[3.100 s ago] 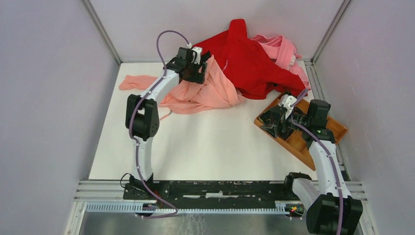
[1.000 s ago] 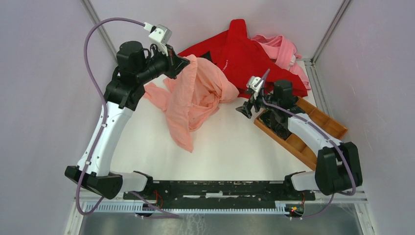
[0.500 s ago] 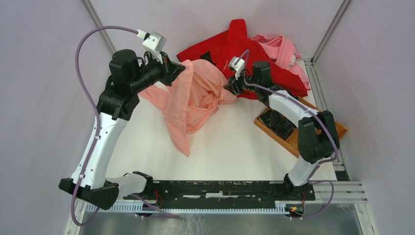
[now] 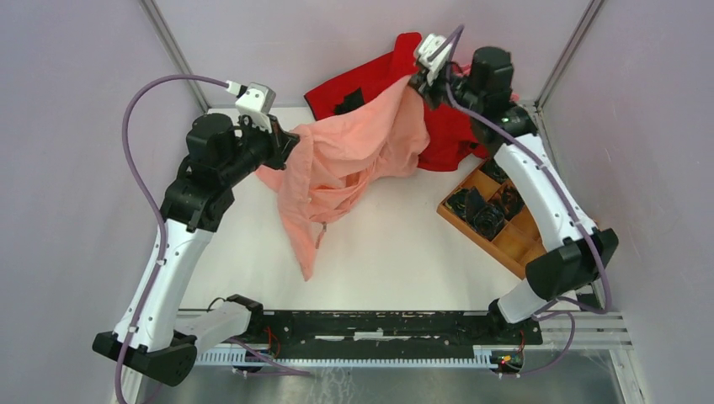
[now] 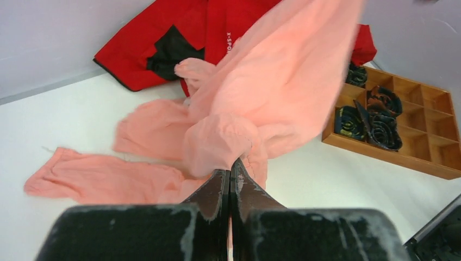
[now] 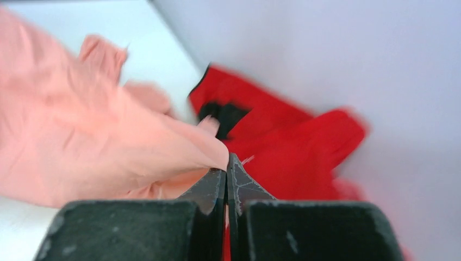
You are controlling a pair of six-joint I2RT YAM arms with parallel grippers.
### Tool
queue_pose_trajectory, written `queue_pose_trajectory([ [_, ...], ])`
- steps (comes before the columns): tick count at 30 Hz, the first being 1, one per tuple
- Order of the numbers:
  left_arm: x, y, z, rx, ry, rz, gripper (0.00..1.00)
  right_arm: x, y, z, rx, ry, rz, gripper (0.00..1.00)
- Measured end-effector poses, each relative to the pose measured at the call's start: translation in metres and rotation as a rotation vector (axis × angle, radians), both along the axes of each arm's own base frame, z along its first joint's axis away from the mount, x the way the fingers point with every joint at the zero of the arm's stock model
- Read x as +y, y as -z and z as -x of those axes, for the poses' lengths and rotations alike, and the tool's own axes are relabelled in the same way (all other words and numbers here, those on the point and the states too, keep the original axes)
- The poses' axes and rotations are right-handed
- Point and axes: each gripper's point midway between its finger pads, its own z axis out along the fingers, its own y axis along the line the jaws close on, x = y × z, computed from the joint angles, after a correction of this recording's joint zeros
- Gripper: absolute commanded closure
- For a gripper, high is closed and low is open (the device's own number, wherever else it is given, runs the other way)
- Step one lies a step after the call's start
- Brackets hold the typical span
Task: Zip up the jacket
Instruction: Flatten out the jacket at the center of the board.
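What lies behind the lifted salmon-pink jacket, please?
A red garment lies behind the jacket, showing at either side. Its middle is covered, so anything else there cannot be seen.

The white table [image 4: 396, 252] carries a red garment [image 4: 362, 88], heaped at its far edge against the back wall. A wooden tray [image 4: 515, 242] sits askew at the right side, with dark rolled items [image 4: 476, 210] in its compartments. Only part of the jacket [image 4: 337, 168] rests on the top: a sleeve lies flat near the left edge, and the rest is raised off the surface.
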Motion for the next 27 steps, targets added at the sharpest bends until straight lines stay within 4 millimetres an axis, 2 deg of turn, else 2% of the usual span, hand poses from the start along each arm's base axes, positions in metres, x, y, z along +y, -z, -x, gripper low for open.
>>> queue_pose_trajectory([
  [1,0.002,0.001,0.001,0.0,-0.011,-0.004,0.98,-0.002,-0.036,0.004,-0.069,0.0,-0.017,1.0],
  [5,0.009,-0.007,0.007,-0.026,-0.032,0.0,0.98,-0.014,-0.139,0.036,-0.281,-0.002,-0.081,1.0],
  [8,0.012,-0.018,0.016,-0.06,-0.033,0.013,0.98,-0.022,-0.184,0.064,-0.377,-0.011,-0.11,1.0],
  [11,0.015,-0.029,0.023,-0.099,-0.038,0.027,0.98,-0.028,-0.206,0.084,-0.428,-0.023,-0.122,1.0],
  [14,0.019,-0.038,0.027,-0.131,-0.049,0.038,0.98,-0.029,-0.212,0.095,-0.436,-0.04,-0.122,1.0],
  [19,0.022,-0.042,0.028,-0.157,-0.064,0.046,0.98,-0.023,-0.203,0.101,-0.404,-0.088,-0.108,0.99],
  [23,0.026,-0.022,0.023,-0.125,-0.094,0.025,0.98,-0.017,-0.183,0.097,-0.361,-0.115,-0.094,0.99],
  [27,0.035,0.016,0.013,-0.058,-0.153,-0.028,0.98,-0.008,-0.15,0.085,-0.286,-0.13,-0.079,0.97],
])
